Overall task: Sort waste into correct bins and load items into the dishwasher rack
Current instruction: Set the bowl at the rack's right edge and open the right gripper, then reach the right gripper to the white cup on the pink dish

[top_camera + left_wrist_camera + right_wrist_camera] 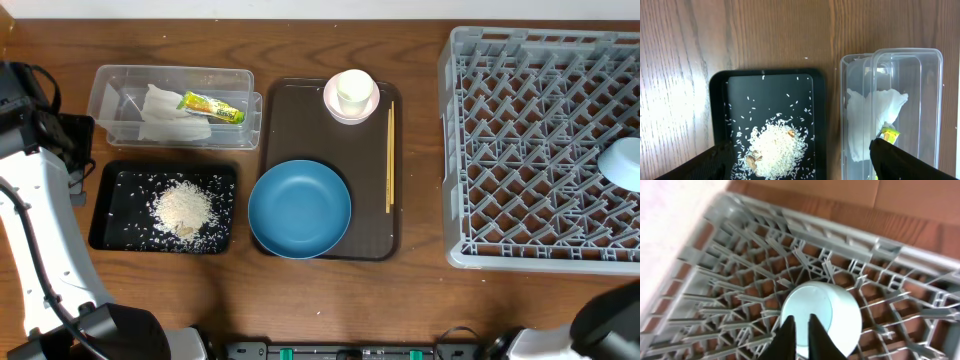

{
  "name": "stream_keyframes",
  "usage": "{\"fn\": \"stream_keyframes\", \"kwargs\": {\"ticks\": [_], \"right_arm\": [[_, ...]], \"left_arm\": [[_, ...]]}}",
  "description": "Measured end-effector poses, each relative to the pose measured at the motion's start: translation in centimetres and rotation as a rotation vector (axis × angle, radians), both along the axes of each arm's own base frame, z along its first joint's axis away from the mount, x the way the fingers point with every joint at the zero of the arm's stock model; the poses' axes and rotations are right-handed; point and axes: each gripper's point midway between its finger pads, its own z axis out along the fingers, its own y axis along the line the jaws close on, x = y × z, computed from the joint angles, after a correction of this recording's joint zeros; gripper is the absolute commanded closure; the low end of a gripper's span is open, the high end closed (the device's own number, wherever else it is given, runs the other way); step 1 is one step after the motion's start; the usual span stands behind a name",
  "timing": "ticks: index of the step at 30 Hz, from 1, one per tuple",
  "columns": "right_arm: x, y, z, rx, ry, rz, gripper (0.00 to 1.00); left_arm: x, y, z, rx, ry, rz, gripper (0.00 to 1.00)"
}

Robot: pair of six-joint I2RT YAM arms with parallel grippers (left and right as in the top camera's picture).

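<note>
keeping right gripper shut, empty, above bowl [832, 312] inside rack [735, 275]; holding left gripper [800, 145] wide, empty.

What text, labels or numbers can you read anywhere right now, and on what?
Yellow-green snack wrapper: it carries print, but too small and blurred to read in any view.
Light-blue bowl, grey rack, black tray: no text, label or number visible.
</note>
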Motion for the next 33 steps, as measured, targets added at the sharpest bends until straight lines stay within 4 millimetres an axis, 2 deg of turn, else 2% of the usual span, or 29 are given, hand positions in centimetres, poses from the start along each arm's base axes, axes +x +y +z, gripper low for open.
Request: {"fn": "stream_keyframes", "kwargs": {"ticks": [3,6,8,11,16,20,24,27,28,29,31,33], "right_arm": [[1.0,-0.3,-4.3,0.063,0.064,0.021,0.93],[1.7,0.3,-8.9,0.142,0.139,0.084,0.94],[1.4,0.8,-10.7,0.182,0.181,0.106,0.97],[0.7,1.4,-11.6,0.213,0.225,0.108,0.97],[-1.0,1.6,-11.1,0.212,0.273,0.065,0.96],[-0.7,2.0,-8.1,0.190,0.200,0.079,0.95],[1.0,5.4,-1.7,0.222,-0.022,0.216,0.91],[3.2,9.2,4.7,0.240,-0.263,0.412,0.85],[3.8,10.6,6.8,0.238,-0.334,0.491,0.80],[4.3,12.1,8.2,0.240,-0.386,0.562,0.69],[5.3,15.5,10.0,0.250,-0.443,0.699,0.55],[6.4,20.6,10.5,0.266,-0.447,0.866,0.51]], "left_arm": [[0.0,0.0,0.0,0.000,0.000,0.000,0.11],[0.0,0.0,0.0,0.000,0.000,0.000,0.11],[0.0,0.0,0.0,0.000,0.000,0.000,0.11],[0.0,0.0,0.0,0.001,0.000,0.000,0.11],[0.0,0.0,0.0,0.001,0.000,0.000,0.11],[0.0,0.0,0.0,0.000,0.000,0.000,0.11],[0.0,0.0,0.0,0.000,0.000,0.000,0.11],[0.0,0.0,0.0,0.001,0.000,0.000,0.11],[0.0,0.0,0.0,0.000,0.000,0.000,0.11],[0.0,0.0,0.0,0.001,0.000,0.000,0.11],[0.0,0.0,0.0,0.001,0.000,0.000,0.11],[0.0,0.0,0.0,0.001,0.000,0.000,0.11]]}}
